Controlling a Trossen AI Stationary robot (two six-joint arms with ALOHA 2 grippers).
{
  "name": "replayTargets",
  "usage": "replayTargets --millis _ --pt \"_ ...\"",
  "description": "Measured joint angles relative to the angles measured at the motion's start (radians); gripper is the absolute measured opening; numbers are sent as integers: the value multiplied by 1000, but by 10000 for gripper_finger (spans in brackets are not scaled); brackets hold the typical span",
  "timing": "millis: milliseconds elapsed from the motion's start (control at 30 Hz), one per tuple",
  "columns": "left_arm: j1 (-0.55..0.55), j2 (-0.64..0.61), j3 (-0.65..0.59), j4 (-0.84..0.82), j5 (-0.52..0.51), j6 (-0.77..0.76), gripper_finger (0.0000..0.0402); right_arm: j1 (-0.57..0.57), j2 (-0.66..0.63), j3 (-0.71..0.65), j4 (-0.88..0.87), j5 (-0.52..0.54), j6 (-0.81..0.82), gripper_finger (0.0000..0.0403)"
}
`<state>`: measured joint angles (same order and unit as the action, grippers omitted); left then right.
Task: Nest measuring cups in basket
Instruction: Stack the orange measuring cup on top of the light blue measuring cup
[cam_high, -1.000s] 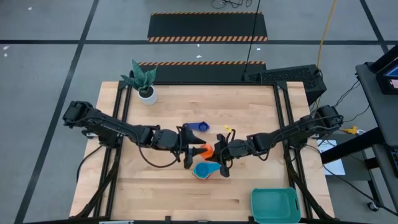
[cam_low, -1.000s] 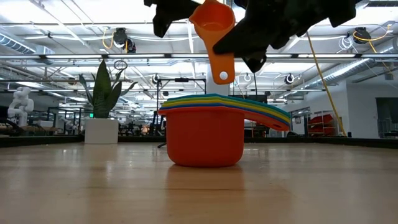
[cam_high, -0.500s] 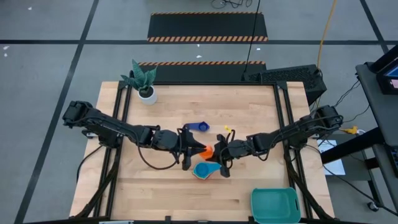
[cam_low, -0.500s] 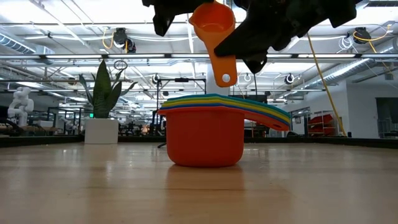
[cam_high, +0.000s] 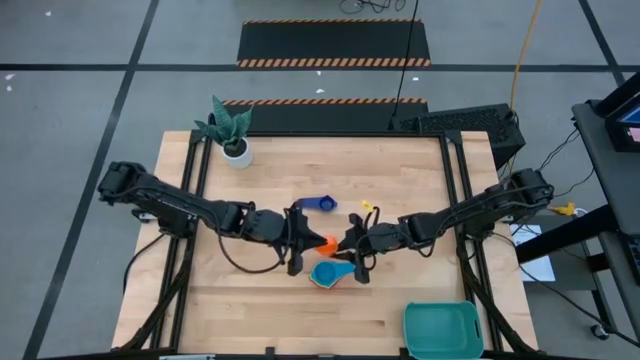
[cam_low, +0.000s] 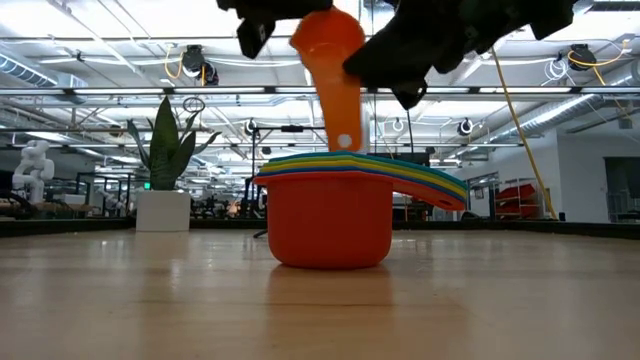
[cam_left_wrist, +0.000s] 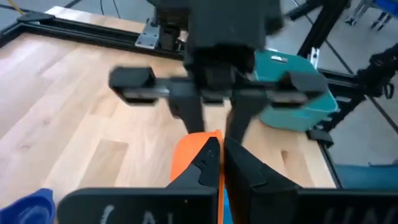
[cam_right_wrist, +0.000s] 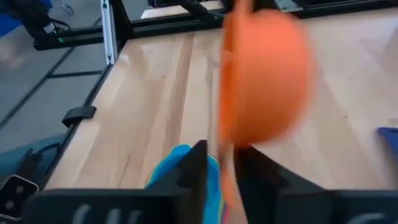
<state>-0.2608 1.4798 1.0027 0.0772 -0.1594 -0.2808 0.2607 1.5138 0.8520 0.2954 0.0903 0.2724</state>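
An orange measuring cup (cam_high: 326, 243) hangs in the air between my two grippers, above a nested stack of cups (cam_low: 330, 225) that stands on its red bottom cup, light blue on top (cam_high: 328, 273). My left gripper (cam_high: 305, 243) is shut on the orange cup's bowl (cam_low: 328, 40). My right gripper (cam_right_wrist: 222, 155) faces it, slightly open, with the cup's handle (cam_low: 343, 115) between its fingers. A dark blue cup (cam_high: 318, 203) lies alone farther back. The teal basket (cam_high: 443, 330) sits at the near right corner. My left gripper pinches the orange cup's bowl at its edge (cam_left_wrist: 198, 149) between its two shut fingers, coming nearly level from the table's left. The cup is lifted clear, on its side, with the handle hanging down over the stack. My right gripper's fingers flank the handle (cam_right_wrist: 225, 171); I cannot tell whether they touch it.
A white plant pot (cam_high: 236, 150) stands at the far left corner. The basket (cam_left_wrist: 292, 93) lies on the near side of the right arm. Bare wood stretches along the near left and far right of the table.
The orange cup has shifted a little toward the table's left; its handle still slants slightly down to the right over the stack. Both hands have stayed where they were.
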Motion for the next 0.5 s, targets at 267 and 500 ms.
replayTargets --millis 267,500 --pt "-119 -83 0 -164 -259 -87 5 17 -99 1 -135 105 -24 179" --pt "-257 -148 1 -167 -507 -100 5 125 -155 1 -192 375 -131 231"
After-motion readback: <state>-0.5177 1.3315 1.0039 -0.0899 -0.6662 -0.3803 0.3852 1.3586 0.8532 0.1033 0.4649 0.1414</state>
